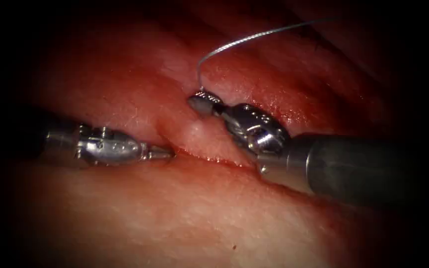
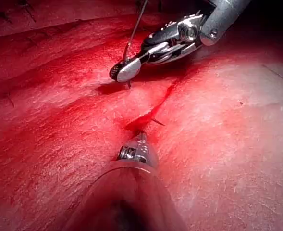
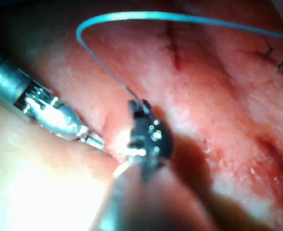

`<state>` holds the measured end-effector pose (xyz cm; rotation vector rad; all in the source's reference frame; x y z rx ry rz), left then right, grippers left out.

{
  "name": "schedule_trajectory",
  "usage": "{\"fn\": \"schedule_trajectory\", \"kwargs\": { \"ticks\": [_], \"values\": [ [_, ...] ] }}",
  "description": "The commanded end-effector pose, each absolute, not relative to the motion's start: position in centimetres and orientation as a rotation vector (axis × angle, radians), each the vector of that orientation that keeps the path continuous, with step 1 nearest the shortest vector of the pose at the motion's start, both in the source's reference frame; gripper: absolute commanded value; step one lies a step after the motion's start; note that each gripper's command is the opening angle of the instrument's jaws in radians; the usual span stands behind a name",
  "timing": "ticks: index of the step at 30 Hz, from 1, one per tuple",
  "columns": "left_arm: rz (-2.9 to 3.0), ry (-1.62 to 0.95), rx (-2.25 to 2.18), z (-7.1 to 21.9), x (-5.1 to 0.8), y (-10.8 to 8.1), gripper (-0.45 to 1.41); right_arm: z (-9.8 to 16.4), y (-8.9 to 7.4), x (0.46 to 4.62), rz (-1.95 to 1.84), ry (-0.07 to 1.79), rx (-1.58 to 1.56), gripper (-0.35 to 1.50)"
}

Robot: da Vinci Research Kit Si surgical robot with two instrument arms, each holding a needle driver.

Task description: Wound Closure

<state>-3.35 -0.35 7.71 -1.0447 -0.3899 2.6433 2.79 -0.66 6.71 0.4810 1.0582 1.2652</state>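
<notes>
Endoscope view first: the right tool [image 1: 202, 103] sits above the cut [image 1: 214, 160], jaws clenched at the swaged end of the needle, with the thread [image 1: 254, 37] arcing up and away from them. The left tool [image 1: 162, 154] comes in low, its tip right at the cut's left end, jaws looking closed on the tissue [image 1: 199, 136] edge or on something in it; I can't tell which.

Left wrist view: a dark needle tip [image 2: 156, 121] pokes out of the tissue just beyond the left tool's tip [image 2: 142, 138], while the right tool [image 2: 127, 72] clamps the other end, which dips into the tissue [image 2: 59, 120] just under its jaws. So the needle is in the tissue, spanning that ridge.

Right wrist view: the right tool [image 3: 140, 109] grips where the thread [image 3: 131, 17] meets the needle, the left tool [image 3: 91, 137] close beside it.

My judgement: follow the needle's curve with a wrist roll, no straight pushing, and keep the tissue edge steady.
</notes>
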Motion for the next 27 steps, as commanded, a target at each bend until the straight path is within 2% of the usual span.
{"fn": "schedule_trajectory", "kwargs": {
  "ticks": [1, 5, 6, 7, 9, 10, 11, 12, 13, 19, 27],
  "values": [
    [2.643, -0.395, -1.045, 7.76, -3.39, -0.41, -0.08, 6.73, -0.72, 2.88, 1.289, 1.043, 0.524, -0.35],
    [2.637, -0.399, -1.043, 7.74, -3.39, -0.4, -0.08, 6.71, -0.72, 2.87, 1.314, 1.024, 0.565, -0.35],
    [2.646, -0.396, -1.048, 7.73, -3.38, -0.4, -0.08, 6.7, -0.66, 2.85, 1.316, 1.026, 0.567, -0.18],
    [2.646, -0.396, -1.048, 7.73, -3.38, -0.4, -0.08, 6.7, -0.66, 2.85, 1.316, 1.026, 0.567, -0.18],
    [2.651, -0.396, -1.051, 7.72, -3.38, -0.39, -0.08, 6.72, -0.58, 2.82, 1.316, 1.049, 0.569, 0.42],
    [2.655, -0.395, -1.054, 7.71, -3.38, -0.38, -0.08, 6.77, -0.47, 2.78, 1.276, 1.097, 0.504, 1.06],
    [2.655, -0.396, -1.054, 7.7, -3.38, -0.38, -0.08, 6.79, -0.41, 2.75, 1.28, 1.105, 0.466, 1.21],
    [2.655, -0.396, -1.054, 7.7, -3.38, -0.38, -0.08, 6.79, -0.41, 2.75, 1.28, 1.105, 0.466, 1.21],
    [2.655, -0.396, -1.054, 7.7, -3.38, -0.38, -0.08, 6.84, -0.29, 2.7, 1.251, 1.108, 0.399, 1.38],
    [2.654, -0.395, -1.054, 7.7, -3.38, -0.38, -0.08, 6.89, -0.15, 2.6, 1.13, 1.111, 0.223, 1.46],
    [2.659, -0.393, -1.056, 7.69, -3.39, -0.39, -0.08, 6.72, -0.06, 2.63, 0.999, 1.096, 0.082, 1.35]
  ]
}}
